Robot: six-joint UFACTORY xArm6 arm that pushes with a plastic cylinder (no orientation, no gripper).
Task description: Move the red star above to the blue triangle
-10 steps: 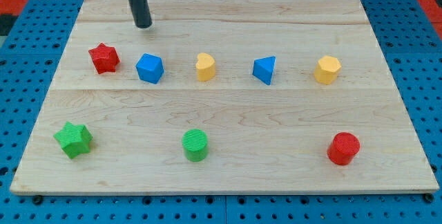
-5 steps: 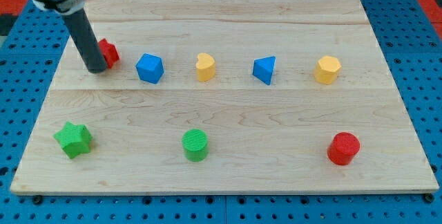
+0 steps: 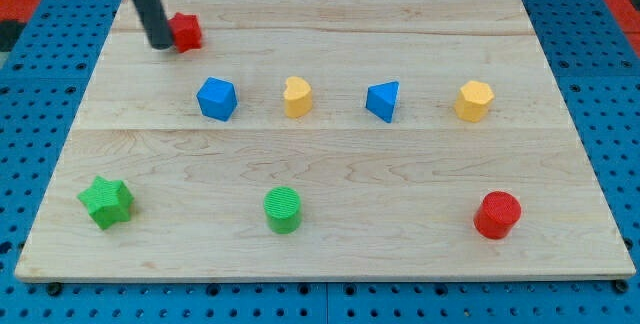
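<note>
My tip (image 3: 160, 44) touches the red star (image 3: 185, 31), just to its left near the counter's (image 3: 330, 164) top; the end effector is a bare rod, gripping nothing. The blue triangle (image 3: 383, 101) sits well right, lower.

red star (image 3: 185, 31) | blue triangle (image 3: 383, 101) | green star (image 3: 106, 202) | board (image 3: 330, 169) pale wood, seemingly
</note>
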